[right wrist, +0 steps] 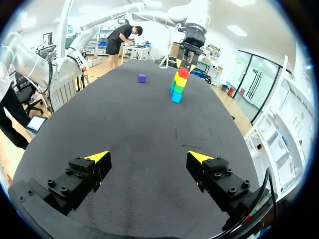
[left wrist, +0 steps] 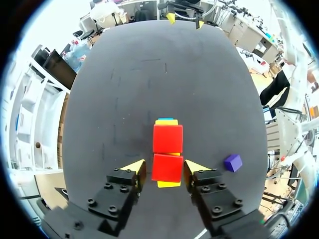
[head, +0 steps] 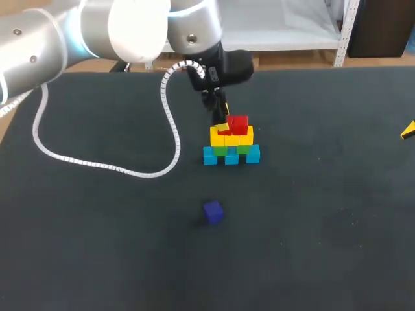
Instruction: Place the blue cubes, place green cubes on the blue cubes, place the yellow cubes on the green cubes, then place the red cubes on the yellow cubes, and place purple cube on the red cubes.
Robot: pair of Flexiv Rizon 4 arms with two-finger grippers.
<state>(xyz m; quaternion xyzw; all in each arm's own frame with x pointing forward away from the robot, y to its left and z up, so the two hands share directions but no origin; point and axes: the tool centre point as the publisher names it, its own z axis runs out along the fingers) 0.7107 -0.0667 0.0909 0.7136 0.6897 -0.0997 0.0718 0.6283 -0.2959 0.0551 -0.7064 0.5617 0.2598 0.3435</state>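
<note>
Dark table (head: 324, 246) (matte), left pincer (left wrist: 164, 167) apart astride red cube (left wrist: 167, 172), right pincer (right wrist: 147, 157) apart.

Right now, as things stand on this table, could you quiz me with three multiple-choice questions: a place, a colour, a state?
1. Relative to the stack, the purple cube sits: A on top; B apart, on the table; C underneath.
2. The stack's top cubes are: A red; B green; C blue.
3. The right claw is: A open, empty; B shut on a cube; C shut on a cable.
Answers: B, it lies alone; A, red cubes crown it; A, its fingers stand wide, nothing between.
</note>
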